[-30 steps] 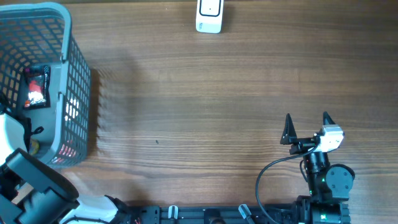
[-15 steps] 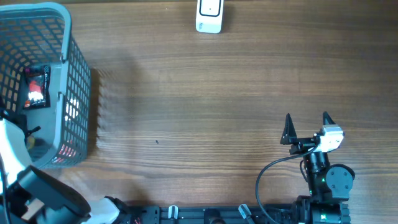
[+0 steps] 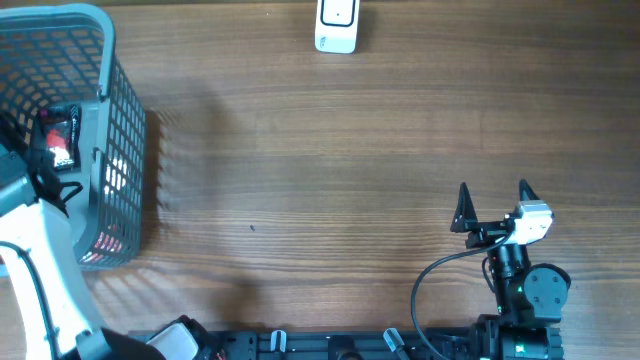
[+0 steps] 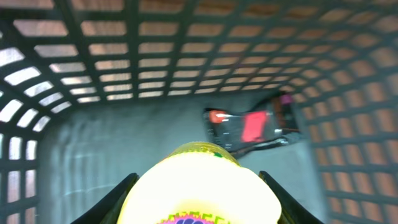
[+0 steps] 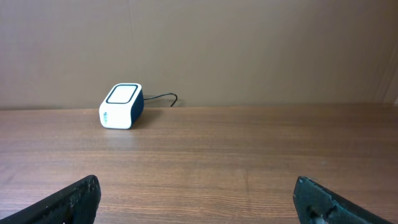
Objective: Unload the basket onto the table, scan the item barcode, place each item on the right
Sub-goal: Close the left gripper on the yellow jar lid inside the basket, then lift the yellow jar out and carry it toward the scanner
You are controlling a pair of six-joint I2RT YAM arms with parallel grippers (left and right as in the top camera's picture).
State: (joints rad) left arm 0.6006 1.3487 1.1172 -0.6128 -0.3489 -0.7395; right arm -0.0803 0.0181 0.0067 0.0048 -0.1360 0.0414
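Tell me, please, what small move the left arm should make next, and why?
Probably lift straight up. The left gripper seems closed on the yellow item down inside the basket, whose mesh walls surround it, while the scanner sits far across the table, so the item must clear the rim first.

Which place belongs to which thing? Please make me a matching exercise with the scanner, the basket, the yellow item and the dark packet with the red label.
Things:
1. white scanner
2. grey basket
3. yellow item
4. dark packet

Places:
A. lying on the basket floor
B. between the fingers of the left pincer
C. at the left end of the table
D. at the far edge of the table, near the middle

Pairs: 1-D, 2-C, 3-B, 4-A
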